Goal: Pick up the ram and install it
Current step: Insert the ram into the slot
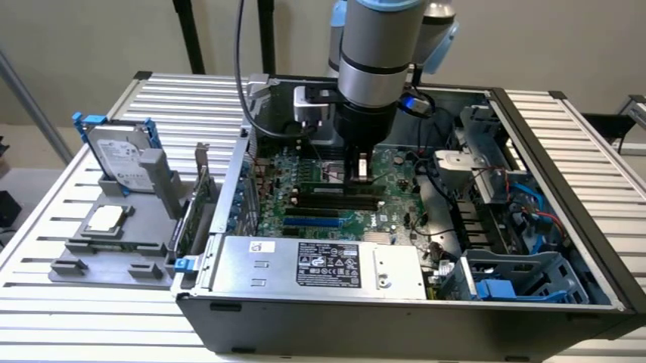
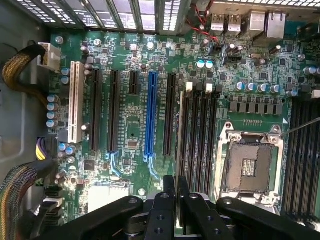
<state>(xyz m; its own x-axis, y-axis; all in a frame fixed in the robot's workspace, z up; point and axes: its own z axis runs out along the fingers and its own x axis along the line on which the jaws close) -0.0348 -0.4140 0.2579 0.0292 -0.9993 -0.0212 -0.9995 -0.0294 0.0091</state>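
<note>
Ram (image 2: 178, 145) edge-on in pincer (image 2: 177, 192), over motherboard (image 2: 130, 75).

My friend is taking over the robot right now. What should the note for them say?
Pincer: shut on the ram, which it holds edge-on as a thin pale strip between its fingers.
Where: inside the open computer case, low over the motherboard. The ram lines up with the outermost of the memory slots, the one nearest the blue slot.
Done: the ram is picked up and brought to the slots.
Left: the ram is not released, and I cannot tell whether it is pressed fully home.
</note>
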